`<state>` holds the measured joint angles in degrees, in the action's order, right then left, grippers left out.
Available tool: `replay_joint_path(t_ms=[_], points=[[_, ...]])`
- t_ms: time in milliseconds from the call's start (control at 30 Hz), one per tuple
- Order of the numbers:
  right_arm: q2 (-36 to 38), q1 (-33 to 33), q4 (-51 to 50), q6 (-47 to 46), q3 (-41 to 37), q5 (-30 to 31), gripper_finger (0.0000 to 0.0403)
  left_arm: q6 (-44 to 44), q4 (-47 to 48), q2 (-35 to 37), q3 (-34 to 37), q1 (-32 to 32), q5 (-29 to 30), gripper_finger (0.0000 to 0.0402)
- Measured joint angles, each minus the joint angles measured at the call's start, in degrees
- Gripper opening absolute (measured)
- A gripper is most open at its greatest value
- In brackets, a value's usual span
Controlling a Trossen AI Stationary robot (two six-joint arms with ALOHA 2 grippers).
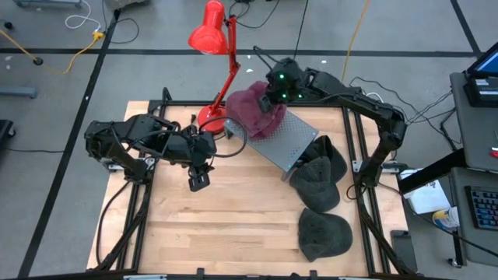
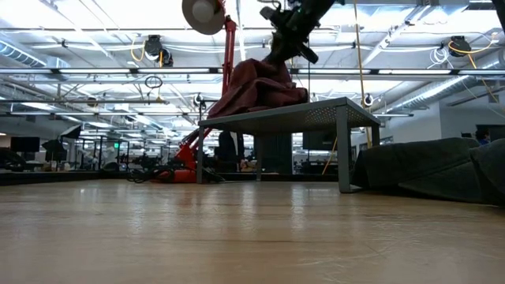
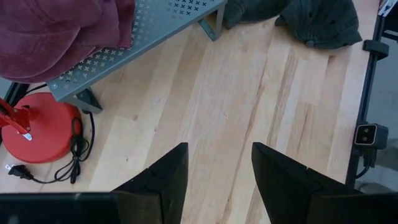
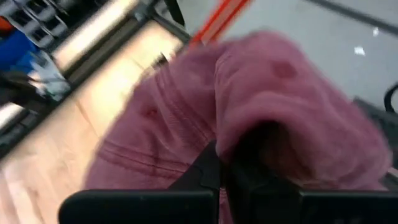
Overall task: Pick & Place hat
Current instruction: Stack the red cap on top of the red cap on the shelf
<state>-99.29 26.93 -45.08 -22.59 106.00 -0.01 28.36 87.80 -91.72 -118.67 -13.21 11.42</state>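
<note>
A maroon hat (image 1: 250, 109) lies on a grey perforated metal stand (image 1: 292, 140) near the table's far edge. In the low view the maroon hat (image 2: 256, 88) sits on the stand's top (image 2: 316, 110), with one side hanging over its edge. My right gripper (image 1: 272, 95) is above the hat and shut on its cloth. My left gripper (image 1: 198, 180) hovers open over bare wood at the table's left middle, away from the hat. In the left wrist view the left gripper (image 3: 219, 171) has nothing between its fingers. My right gripper holds the maroon hat by a bunched fold of its crown (image 4: 249, 130), pinched between the two fingers. It comes from above, slanting down (image 2: 288, 39). The cloth is drawn up at the fingers while the hat's lower part still rests on the stand.
A red desk lamp stands with its base (image 1: 210, 117) beside the stand's left end and its head (image 1: 208, 31) past the far edge. Three dark hats (image 1: 320, 183) lie along the table's right side. Black rails (image 1: 354, 148) frame the table. Bare wood (image 1: 233, 225) fills the near middle.
</note>
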Motion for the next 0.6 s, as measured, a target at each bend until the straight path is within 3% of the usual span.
replay_joint_path(t_ms=[333, 600], points=[[-0.24, -0.01, 1.42, -0.61, -5.58, -0.06, 0.0013, 0.00, -1.06, 0.00, 0.00, 0.00, 0.00, 0.0182], [2.49, -0.03, 1.38, -0.08, -5.58, -1.31, 0.0107, 0.06, -1.08, 0.00, 0.00, 0.00, 0.13, 0.0182]])
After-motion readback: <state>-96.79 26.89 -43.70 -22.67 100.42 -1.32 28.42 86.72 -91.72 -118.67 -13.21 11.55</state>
